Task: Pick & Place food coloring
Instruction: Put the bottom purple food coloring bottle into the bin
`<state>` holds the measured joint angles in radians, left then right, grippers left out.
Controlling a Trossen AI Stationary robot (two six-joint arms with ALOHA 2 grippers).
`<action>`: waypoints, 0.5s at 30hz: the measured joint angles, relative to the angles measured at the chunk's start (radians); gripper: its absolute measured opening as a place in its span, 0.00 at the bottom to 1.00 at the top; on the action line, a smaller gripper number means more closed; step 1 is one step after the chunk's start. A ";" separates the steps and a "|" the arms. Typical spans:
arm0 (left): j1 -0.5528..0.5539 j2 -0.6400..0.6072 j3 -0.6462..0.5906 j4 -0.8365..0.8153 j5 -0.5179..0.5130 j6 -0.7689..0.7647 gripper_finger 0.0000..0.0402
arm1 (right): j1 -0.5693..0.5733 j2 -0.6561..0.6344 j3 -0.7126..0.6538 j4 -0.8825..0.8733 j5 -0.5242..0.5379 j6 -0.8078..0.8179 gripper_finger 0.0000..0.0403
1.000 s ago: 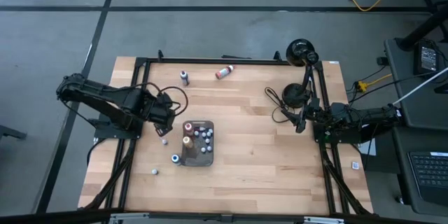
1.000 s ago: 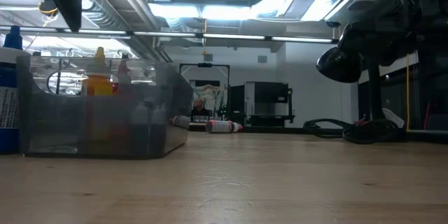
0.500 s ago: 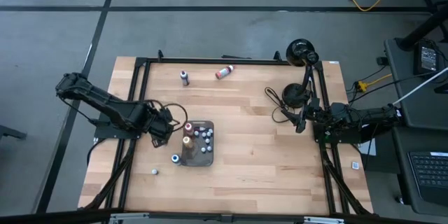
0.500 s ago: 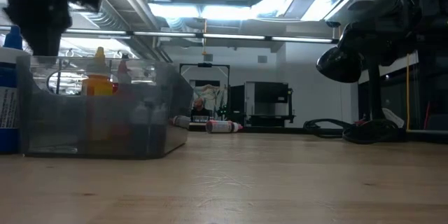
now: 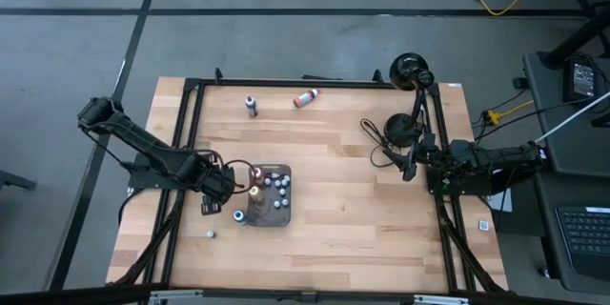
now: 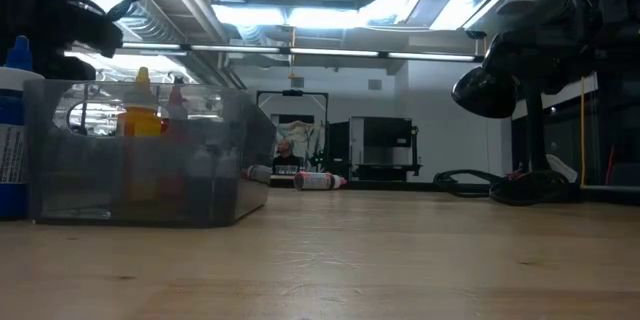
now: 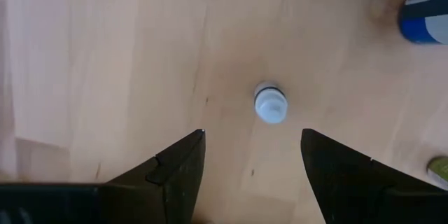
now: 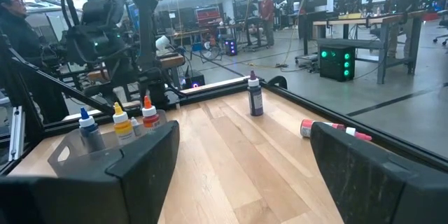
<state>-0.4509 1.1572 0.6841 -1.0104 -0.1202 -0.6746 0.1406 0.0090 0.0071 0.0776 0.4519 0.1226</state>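
The left gripper (image 5: pixel 215 193) moves down from beside the tray's (image 5: pixel 286 217) upper corner and now hangs, jaws apart, over a small white bottle (image 7: pixel 270 103).

1. The left arm reaches in from the bench's left edge, stretched low across the boards, its wrist bent downward.
2. The left pincer (image 5: pixel 212 200) points down at the bench top, its two dark fingers (image 7: pixel 168 175) spread apart with nothing between them.
3. The right arm lies folded along the bench's right edge, parked.
4. The right pincer (image 5: pixel 408 164) faces across the bench, fingers (image 8: pixel 133 168) wide apart and empty.
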 joint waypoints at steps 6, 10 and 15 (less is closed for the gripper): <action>-0.008 0.030 -0.007 0.032 -0.006 0.003 0.57 | 0.000 0.000 0.000 0.000 0.000 0.000 0.80; -0.007 0.064 -0.008 0.044 -0.042 0.032 0.57 | 0.000 0.000 0.000 0.000 0.000 0.000 0.80; -0.005 0.092 -0.008 0.058 -0.046 0.034 0.57 | 0.000 0.000 0.000 0.000 0.000 0.000 0.80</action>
<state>-0.4564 1.2492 0.6766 -0.9523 -0.1658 -0.6403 0.1406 0.0090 0.0071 0.0774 0.4519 0.1226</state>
